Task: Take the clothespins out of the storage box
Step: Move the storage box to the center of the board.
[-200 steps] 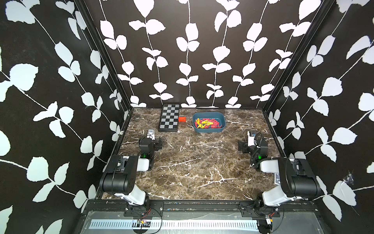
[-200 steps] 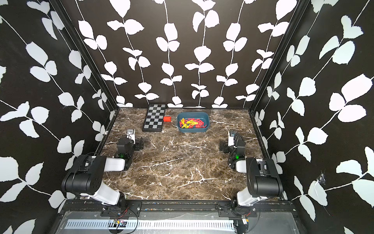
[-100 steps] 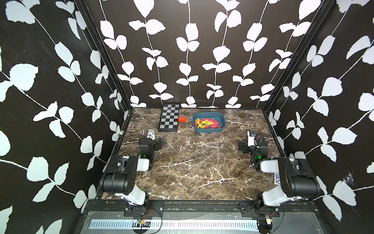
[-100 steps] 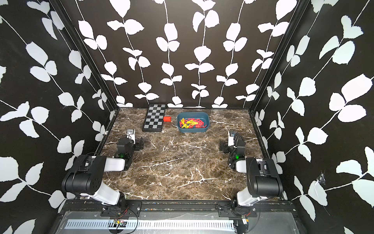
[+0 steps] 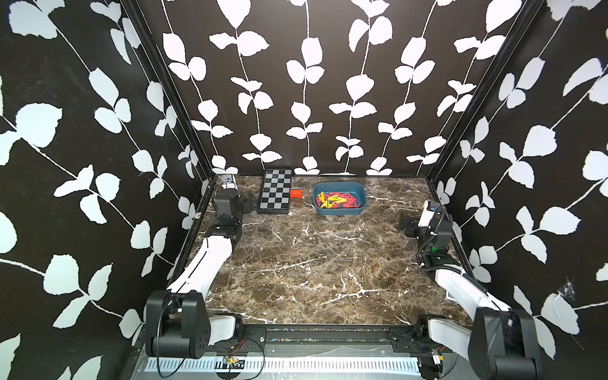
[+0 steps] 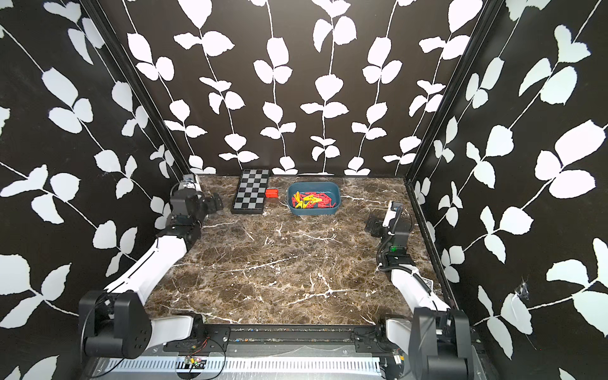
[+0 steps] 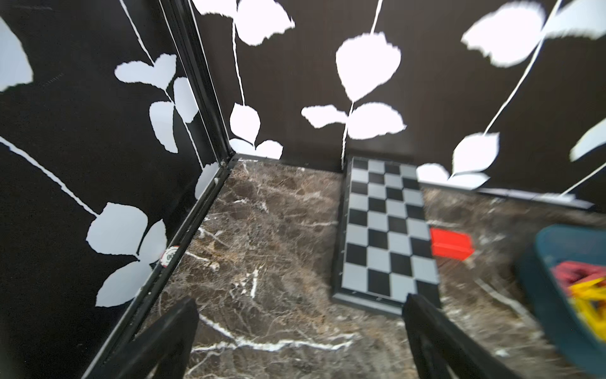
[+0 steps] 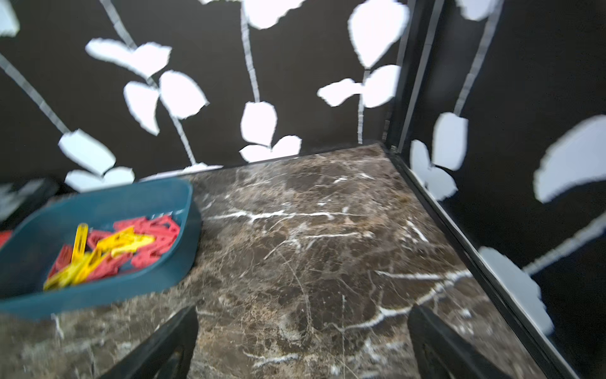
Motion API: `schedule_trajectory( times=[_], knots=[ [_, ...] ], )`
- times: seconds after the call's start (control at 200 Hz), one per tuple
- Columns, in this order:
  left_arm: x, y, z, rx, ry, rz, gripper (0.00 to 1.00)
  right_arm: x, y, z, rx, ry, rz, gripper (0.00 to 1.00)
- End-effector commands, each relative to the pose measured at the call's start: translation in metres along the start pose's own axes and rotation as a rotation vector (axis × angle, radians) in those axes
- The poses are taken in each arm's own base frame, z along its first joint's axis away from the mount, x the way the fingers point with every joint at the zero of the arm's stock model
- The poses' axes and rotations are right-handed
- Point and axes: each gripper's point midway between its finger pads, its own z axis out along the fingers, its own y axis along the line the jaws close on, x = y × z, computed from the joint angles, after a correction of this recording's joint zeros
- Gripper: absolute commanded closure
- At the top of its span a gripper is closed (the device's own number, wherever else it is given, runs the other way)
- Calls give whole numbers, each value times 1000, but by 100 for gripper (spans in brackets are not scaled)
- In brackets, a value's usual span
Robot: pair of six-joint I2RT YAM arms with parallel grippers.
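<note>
In both top views the storage box (image 5: 339, 211) sits far back on the brown marble surface (image 5: 312, 263), close to the back wall. The clothespins (image 5: 337, 201) lie in a heap inside it. Most are red and some are yellow.

A checkered board (image 5: 274, 190) lies flat on the surface, to the robot's left of the box. A small red block (image 5: 296, 193) sits between the two, right by the board's edge and apart from the box.

The left arm (image 5: 214, 260) reaches along the left wall. The left jaws are low, just beside the board on the side away from the box. In the left wrist view they are spread wide and hold nothing, with only marble between them. The board (image 7: 387, 229) is just past one tip, and the box (image 7: 537, 288) shows at the edge.

The right arm (image 5: 460, 289) stays near the right wall. The right jaws are well apart from the box. In the right wrist view they are spread wide too, with nothing in them. The box (image 8: 98, 295) and its clothespins (image 8: 131, 242) are off to one side. Both wrist views are a bit blurry.
</note>
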Motion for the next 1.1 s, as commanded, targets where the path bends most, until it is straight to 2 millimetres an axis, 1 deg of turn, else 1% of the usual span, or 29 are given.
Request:
schedule_trajectory(
  times=[0.0,0.06,0.1,0.16,0.245,0.335,0.435,0.465,0.48,0.535,0.61,0.625,0.63,0.675,0.73,0.745,0.765,0.77,0.835,0.93,0.975,1.095],
  knots=[
    [36,-6,-6,42,198,-117,1,-6,-23,-13,132,10,210,1],
    [31,-18,-5,96,203,-158,1,-15,-12,-12,72,-3,223,1],
    [30,-24,-5,118,208,-187,1,-16,-2,-8,25,21,225,1],
    [31,-35,-3,153,221,-222,1,-22,14,0,-46,59,240,1],
    [36,-55,-1,190,244,-199,1,-25,30,15,-102,101,249,1],
    [40,-77,-1,221,266,-158,1,-24,45,30,-107,152,198,1],
    [42,-98,-3,270,300,-175,1,-20,69,47,-121,225,107,1],
    [44,-103,-3,274,321,-171,1,-21,76,52,-129,238,89,1],
    [45,-106,-4,276,329,-166,1,-16,79,56,-131,257,80,1],
    [50,-114,-4,272,364,-136,1,-15,88,68,-136,285,64,1],
    [61,-121,-2,255,426,-99,1,-6,102,84,-148,336,38,1],
    [63,-121,-2,250,437,-94,1,-10,106,85,-159,334,34,1],
    [64,-121,-1,248,442,-94,1,-6,107,88,-156,346,30,1],
    [69,-123,0,243,470,-99,1,3,117,100,-170,386,5,1],
    [74,-122,2,232,491,-107,1,7,126,112,-171,415,-19,1],
    [74,-122,1,232,494,-110,1,14,127,115,-167,434,-27,1],
    [75,-123,1,234,499,-119,1,4,133,121,-172,418,-30,1],
    [75,-123,0,237,501,-120,1,7,133,122,-170,427,-33,1],
    [73,-132,-5,299,507,-116,1,12,139,135,-160,452,-43,1],
    [68,-131,-8,298,492,-123,1,19,144,153,-151,476,-40,10],
    [65,-130,-10,305,476,-127,1,23,148,160,-154,492,-39,17],
    [59,-131,-17,327,455,-127,1,35,156,177,-168,536,-42,39]
  ],
)
